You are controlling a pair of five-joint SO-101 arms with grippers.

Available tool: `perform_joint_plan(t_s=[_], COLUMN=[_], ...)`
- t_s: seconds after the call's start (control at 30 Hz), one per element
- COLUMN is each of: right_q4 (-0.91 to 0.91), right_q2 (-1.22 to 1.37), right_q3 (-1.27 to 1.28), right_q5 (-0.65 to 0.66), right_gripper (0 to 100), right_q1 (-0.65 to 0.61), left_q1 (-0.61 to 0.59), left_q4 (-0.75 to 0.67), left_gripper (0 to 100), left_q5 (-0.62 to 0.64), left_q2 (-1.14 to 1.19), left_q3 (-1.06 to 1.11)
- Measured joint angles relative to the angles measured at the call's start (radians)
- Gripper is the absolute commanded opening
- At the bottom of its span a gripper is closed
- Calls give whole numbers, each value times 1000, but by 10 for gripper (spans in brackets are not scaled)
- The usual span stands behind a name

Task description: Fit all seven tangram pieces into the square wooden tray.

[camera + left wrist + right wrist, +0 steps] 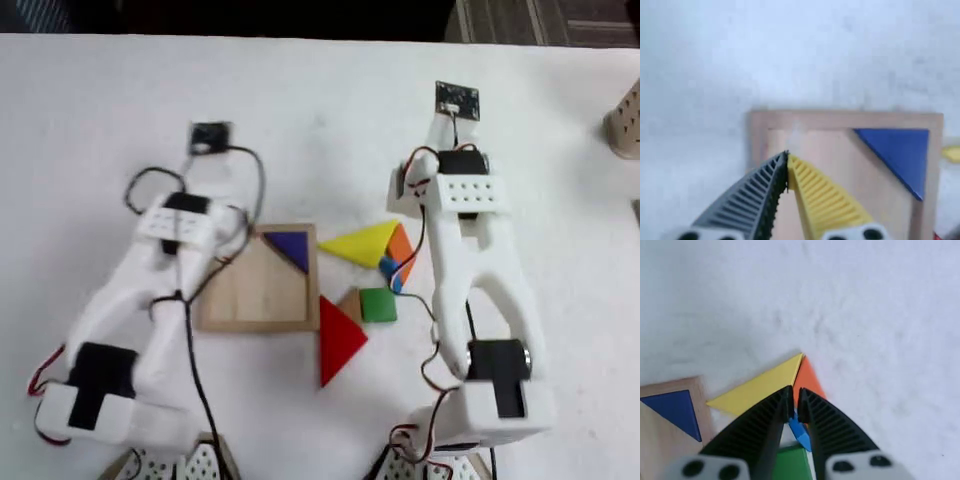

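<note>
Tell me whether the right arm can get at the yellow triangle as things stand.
Probably yes. The right gripper hangs just over the yellow triangle, which lies uncovered. The orange piece abuts one edge, and the jaws are shut, so they would have to open first.

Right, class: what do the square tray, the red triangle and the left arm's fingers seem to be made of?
Tray: pale unpainted wood with a matte look; faint grain shows on its floor.
Red triangle: probably painted wood, though plastic is possible; the colour is flat and even, with no grain visible.
Left gripper's fingers: moulded or printed plastic, one grey and one yellow, with ribbed inner faces.
</note>
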Motion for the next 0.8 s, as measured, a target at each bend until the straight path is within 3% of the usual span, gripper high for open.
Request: perform_joint_plan(t_s=[0.23,0.43,0.67,0.8], right_q4=[-71,-86,-84,-84], right_q2=[-29,18,86,149], right_q3=[75,81,81,81], right_q5=[54,78,265,334], right_gripper=[21,21,25,85], right_q1=[-12,-37,-78,-74], left_q1=[-89,-49,-21,-21], left_q4=[2,48,51,48], left_gripper=[24,24,24,24], left_q5=[-14,-181,-199,-199], left_q2=[-31,-31,-31,-31], left_q3=[6,6,6,6])
